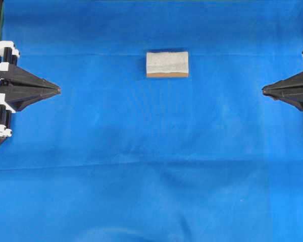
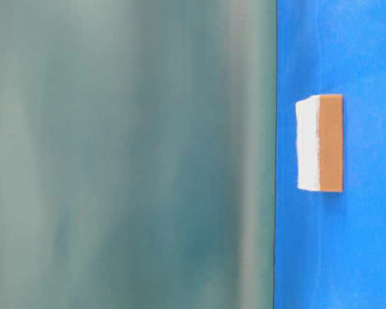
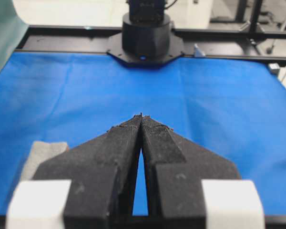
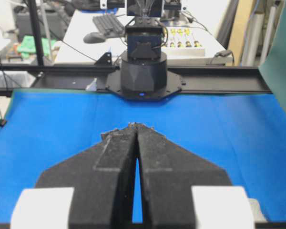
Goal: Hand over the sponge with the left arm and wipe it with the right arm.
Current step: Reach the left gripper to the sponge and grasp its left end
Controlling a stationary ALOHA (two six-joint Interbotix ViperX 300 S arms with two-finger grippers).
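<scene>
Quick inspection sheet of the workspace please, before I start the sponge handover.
Surface: blue cloth, lightly creased.
Job's things: sponge lying flat, grey-white face up, untouched, between the arms.
Clutter: nothing seen on the cloth.
Grippers: left gripper shut, empty; right gripper shut, empty; both well clear of the sponge.
Cables: some beyond the table in the right wrist view.
Surroundings: black frame, desk with keyboard, green backdrop.

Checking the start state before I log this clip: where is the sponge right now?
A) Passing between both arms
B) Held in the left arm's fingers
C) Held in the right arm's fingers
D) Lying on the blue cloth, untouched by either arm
D: the sponge lies flat on the blue cloth, well apart from the left gripper and the right gripper, both with fingers shut and empty.
</scene>
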